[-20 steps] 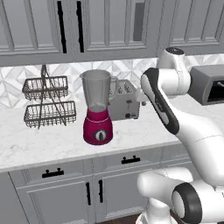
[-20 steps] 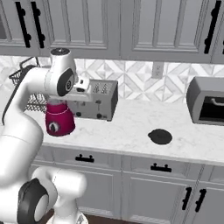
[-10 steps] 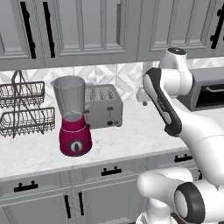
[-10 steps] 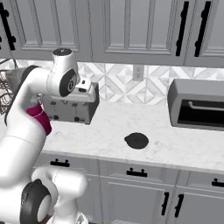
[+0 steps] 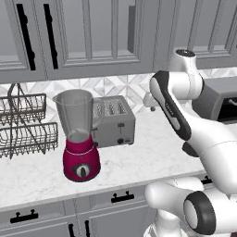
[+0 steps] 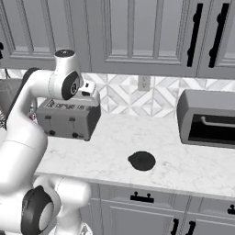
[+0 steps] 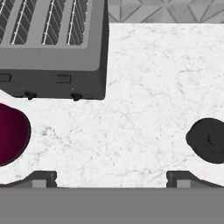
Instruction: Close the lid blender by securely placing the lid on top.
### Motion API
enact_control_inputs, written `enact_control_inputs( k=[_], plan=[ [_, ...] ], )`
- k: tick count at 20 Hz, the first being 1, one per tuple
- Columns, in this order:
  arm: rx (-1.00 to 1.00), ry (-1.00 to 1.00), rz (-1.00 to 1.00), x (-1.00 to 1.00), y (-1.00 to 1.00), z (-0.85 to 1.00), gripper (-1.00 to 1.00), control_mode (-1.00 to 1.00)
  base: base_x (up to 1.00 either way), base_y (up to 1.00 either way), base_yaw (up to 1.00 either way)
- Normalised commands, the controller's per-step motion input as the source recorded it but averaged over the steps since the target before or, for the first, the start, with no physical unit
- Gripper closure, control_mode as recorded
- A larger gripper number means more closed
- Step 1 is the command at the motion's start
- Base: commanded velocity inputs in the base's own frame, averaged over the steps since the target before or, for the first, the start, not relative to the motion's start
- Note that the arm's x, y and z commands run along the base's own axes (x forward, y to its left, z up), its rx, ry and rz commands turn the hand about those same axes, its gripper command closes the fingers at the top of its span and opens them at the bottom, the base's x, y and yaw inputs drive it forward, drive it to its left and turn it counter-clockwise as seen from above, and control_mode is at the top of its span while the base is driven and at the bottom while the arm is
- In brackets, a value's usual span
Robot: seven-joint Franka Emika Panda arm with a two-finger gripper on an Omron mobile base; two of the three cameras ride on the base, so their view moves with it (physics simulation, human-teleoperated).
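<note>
Blender (image 5: 81,139): stood lidless by the toaster (image 5: 113,121).
Lid (image 6: 142,160): lay on the counter (image 6: 183,160), cut off in hand view.
Gripper (image 7: 112,178): jaws stood wide, holding nothing.

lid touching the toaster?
Apart. The right base view shows the lid lying on bare counter, well clear of the toaster.

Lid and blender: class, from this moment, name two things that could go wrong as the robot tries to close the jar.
1. The lid lies flat on the counter, so the open gripper may get little edge to pinch and could slip off it.
2. The blender stands in front of the toaster, close to it; the carry could clip the toaster or nudge the tall jar.
</note>
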Motion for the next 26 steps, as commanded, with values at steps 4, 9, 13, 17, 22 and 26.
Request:
enact_control_inputs(
  k=[4, 9, 13, 17, 22, 26],
  plan=[
    [0.0, 0.0, 0.0, 0.0, 0.0, 0.0, -1.0, 1.0, 0.36, 0.0, 0.0],
    [0.0, 0.0, 0.0, 0.0, 0.0, 0.0, -1.0, 1.0, 0.17, -0.04, 0.0],
    [0.0, -0.02, 0.0, -0.07, 0.0, -0.11, -1.0, -1.0, 0.0, 0.0, 0.0],
    [0.08, -0.05, -0.09, -0.92, -0.69, -0.81, -1.0, -1.0, 0.0, 0.0, 0.0],
    [0.2, 0.02, -0.19, -0.7, -1.0, -0.72, -1.0, -1.0, 0.0, 0.0, 0.0],
    [0.18, 0.14, -0.15, -0.01, -1.0, -0.33, -1.0, -1.0, 0.0, 0.0, 0.0]
  ],
)
